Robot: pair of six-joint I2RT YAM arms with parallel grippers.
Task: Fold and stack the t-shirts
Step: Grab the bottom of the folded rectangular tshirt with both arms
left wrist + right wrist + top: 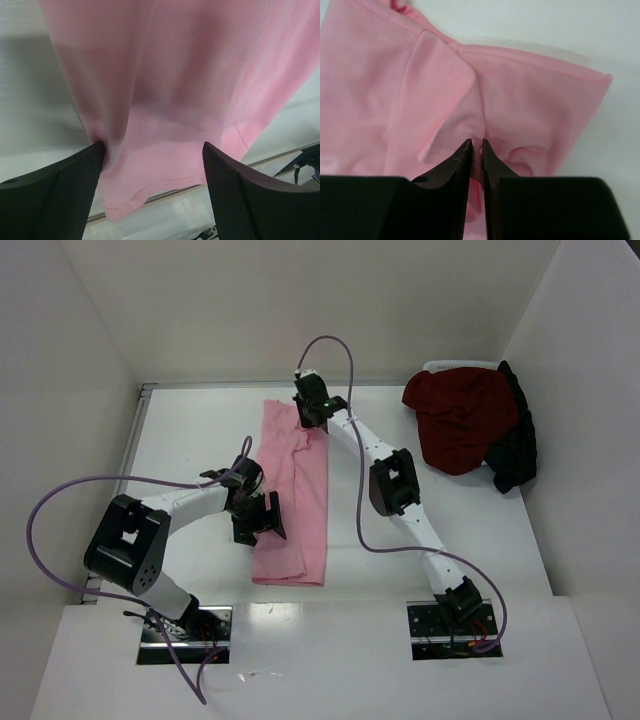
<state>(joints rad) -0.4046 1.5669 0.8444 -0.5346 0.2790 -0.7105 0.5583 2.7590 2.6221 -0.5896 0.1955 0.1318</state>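
Note:
The light pink t-shirt (pixel 292 502) lies on the white table as a long narrow strip running from far to near. My right gripper (pixel 312 412) is at its far end, shut on a pinch of the pink cloth (pixel 520 105); its jaws (pixel 476 146) are closed with cloth between them. My left gripper (pixel 258 518) is at the strip's left edge near the middle, open. In the left wrist view the pink cloth (pixel 170 90) spans the gap between the wide-apart jaws (pixel 154 147), and its folded edge touches the left finger (pixel 75 175). A maroon t-shirt (pixel 460 418) and a black t-shirt (pixel 517 448) lie heaped at the far right.
White walls enclose the table on the left, back and right. A white object (pixel 455 366) pokes out behind the maroon heap. A metal rail (pixel 130 455) runs along the table's left edge. Purple cables loop from both arms.

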